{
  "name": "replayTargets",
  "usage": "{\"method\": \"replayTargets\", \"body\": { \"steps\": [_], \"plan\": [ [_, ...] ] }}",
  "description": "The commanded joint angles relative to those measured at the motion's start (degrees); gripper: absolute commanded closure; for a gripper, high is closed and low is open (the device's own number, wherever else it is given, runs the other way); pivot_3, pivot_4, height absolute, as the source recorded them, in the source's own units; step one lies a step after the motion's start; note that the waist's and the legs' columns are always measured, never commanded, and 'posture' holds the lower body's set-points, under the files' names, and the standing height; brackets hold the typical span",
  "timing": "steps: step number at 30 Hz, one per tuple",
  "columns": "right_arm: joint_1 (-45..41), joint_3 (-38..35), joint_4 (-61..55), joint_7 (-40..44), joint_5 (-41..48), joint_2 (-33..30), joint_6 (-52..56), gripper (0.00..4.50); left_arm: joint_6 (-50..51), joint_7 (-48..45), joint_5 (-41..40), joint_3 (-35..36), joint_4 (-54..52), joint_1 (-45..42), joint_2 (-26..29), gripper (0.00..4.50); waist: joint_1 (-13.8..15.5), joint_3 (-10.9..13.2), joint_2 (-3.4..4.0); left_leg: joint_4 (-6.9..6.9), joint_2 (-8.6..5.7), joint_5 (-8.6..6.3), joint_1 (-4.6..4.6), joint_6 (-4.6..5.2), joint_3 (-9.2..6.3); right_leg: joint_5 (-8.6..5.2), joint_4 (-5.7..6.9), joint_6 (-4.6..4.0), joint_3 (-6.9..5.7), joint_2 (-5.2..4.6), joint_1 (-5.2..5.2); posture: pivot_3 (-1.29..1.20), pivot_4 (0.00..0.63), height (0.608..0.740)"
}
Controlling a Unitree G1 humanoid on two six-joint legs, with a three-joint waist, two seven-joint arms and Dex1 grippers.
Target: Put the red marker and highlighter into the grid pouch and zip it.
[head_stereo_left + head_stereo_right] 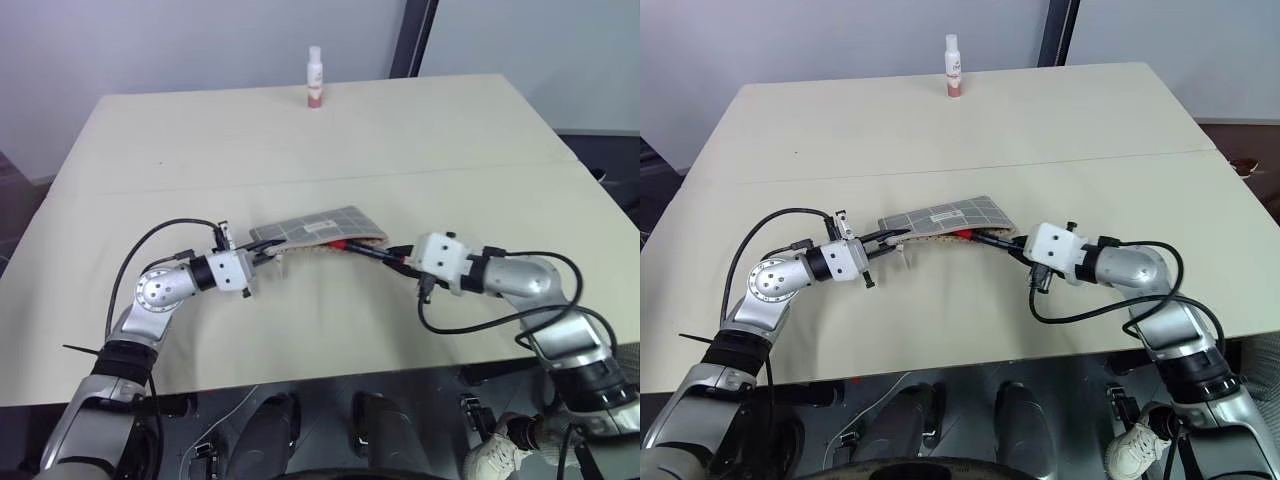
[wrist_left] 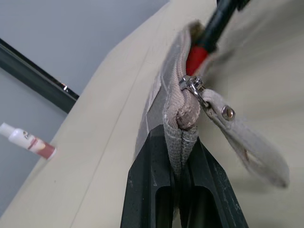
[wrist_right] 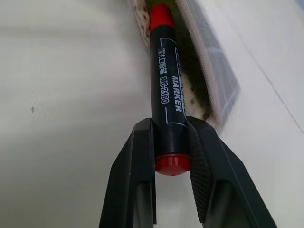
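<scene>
Both end effectors meet the grid pouch (image 1: 945, 219) — red marker (image 1: 975, 236) at its mouth.

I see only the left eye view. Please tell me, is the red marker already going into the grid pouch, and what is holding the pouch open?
Observer: In the right wrist view the right gripper is shut on the red marker, and its red tip is at the open mouth of the grid pouch.
Operator: And the left side?
Observer: The left gripper is shut on the end of the pouch, pinching the zipper tape just beside the metal slider.
Operator: Is the zipper pull free?
Observer: Yes, the fabric pull tab hangs loose from the slider, outside the fingers.
</scene>
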Motion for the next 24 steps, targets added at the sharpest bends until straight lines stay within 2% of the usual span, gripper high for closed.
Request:
{"method": "replayTargets", "body": {
  "steps": [1,5,10,11,13,17,20,24],
  "plan": [
    [-7.4,5.2,3.2,0.6,-5.2,2.8,-6.8,4.11,-1.0,-1.2,-1.2,-0.8,-1.3,-1.4,-0.5,4.50,-0.3,0.0,0.00,0.01,0.04,0.00,0.02,0.00,0.00,0.00,0.03,0.01,0.00,0.03,0.00,0.00,0.150,0.740],
    [-12.8,8.0,8.7,-0.2,-7.2,7.2,-11.7,4.11,-0.7,-2.8,-2.8,-0.7,-1.1,-1.8,-0.2,4.50,-0.2,0.0,0.00,-0.01,0.07,0.02,0.06,-0.02,-0.06,0.10,0.10,0.10,-0.02,0.11,-0.01,0.00,0.150,0.740],
    [-13.7,9.1,12.5,-0.8,-8.3,10.2,-15.1,4.11,0.1,-3.8,-4.6,-0.1,-1.4,-1.0,0.2,4.50,0.1,0.0,0.00,-0.03,0.00,0.02,0.03,-0.02,-0.06,0.10,0.06,0.13,0.00,0.06,-0.02,0.00,0.150,0.740],
    [-13.5,8.9,12.6,-0.3,-7.9,10.0,-15.3,3.01,0.2,-3.8,-4.5,-0.1,-1.6,-0.8,0.2,4.50,0.1,0.0,0.00,-0.03,-0.03,0.02,0.03,-0.02,-0.06,0.10,0.05,0.13,0.00,0.04,-0.02,0.00,0.150,0.740],
    [-12.7,7.3,11.3,-0.1,-6.9,9.1,-15.2,2.15,0.7,-3.5,-4.2,-0.2,-2.3,-0.2,0.1,4.50,0.1,0.0,0.00,-0.02,-0.03,0.02,0.03,-0.02,-0.06,0.10,0.05,0.12,0.00,0.04,-0.01,0.00,0.150,0.740],
    [-7.6,0.2,-1.5,4.5,6.4,7.3,-2.8,0.06,3.2,-3.6,-3.4,-1.0,-4.4,2.2,0.2,4.50,0.1,0.0,0.00,-0.05,0.01,0.02,0.04,-0.02,-0.09,0.09,0.08,0.13,0.00,0.06,-0.03,0.00,0.150,0.740],
    [-2.4,-3.8,-12.4,5.9,15.8,5.3,8.1,0.02,3.9,-1.6,-1.5,-0.9,-4.3,3.0,-0.4,4.50,0.1,0.0,0.00,-0.08,0.02,0.01,0.03,-0.02,-0.09,0.09,0.07,0.13,0.02,0.04,-0.05,0.00,0.150,0.740],
    [4.3,-5.9,-19.2,5.6,20.5,3.2,14.8,0.02,4.8,0.8,0.9,-1.2,-4.5,2.7,-1.4,4.50,0.1,0.0,-0.01,-0.01,0.05,0.00,0.04,-0.03,-0.10,-0.01,0.07,-0.04,0.01,0.01,0.01,0.00,0.150,0.740]
  ]
}}
